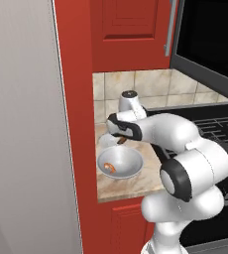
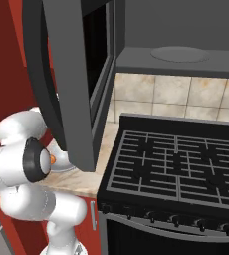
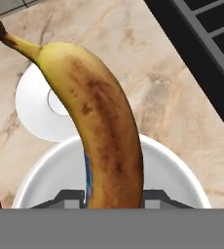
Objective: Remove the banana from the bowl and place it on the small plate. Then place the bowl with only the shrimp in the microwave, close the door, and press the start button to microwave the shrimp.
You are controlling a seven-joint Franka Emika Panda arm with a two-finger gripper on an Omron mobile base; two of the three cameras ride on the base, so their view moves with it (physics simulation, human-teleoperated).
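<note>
- Left base view: the arm reaches left over the counter, its gripper hanging just above the bowl. A brown sliver at the fingers is the banana, lifted clear of the bowl, so I judge the first step is under way. The shrimp lies alone inside the bowl, on its left side. Part of the plate peeks out beyond the bowl, toward the wall, mostly hidden by the hand. The microwave hangs upper right over the stove.

- Right base view: the door stands swung open toward the camera, ready for the bowl, and it hides most of the counter. The bowl's rim shows between the arm and the door's lower edge. An orange speck near the arm's joint may be the shrimp; I cannot be sure. The stove fills the right.

- Hand view: the banana rises from between the jaws, which are clamped on its lower end, its dark stem tip pointing over the plate. The plate is bare and lies just beyond the bowl, whose rim curves under the hand. Held this way, the fruit is placed to be carried on to the plate, I judge.
</note>
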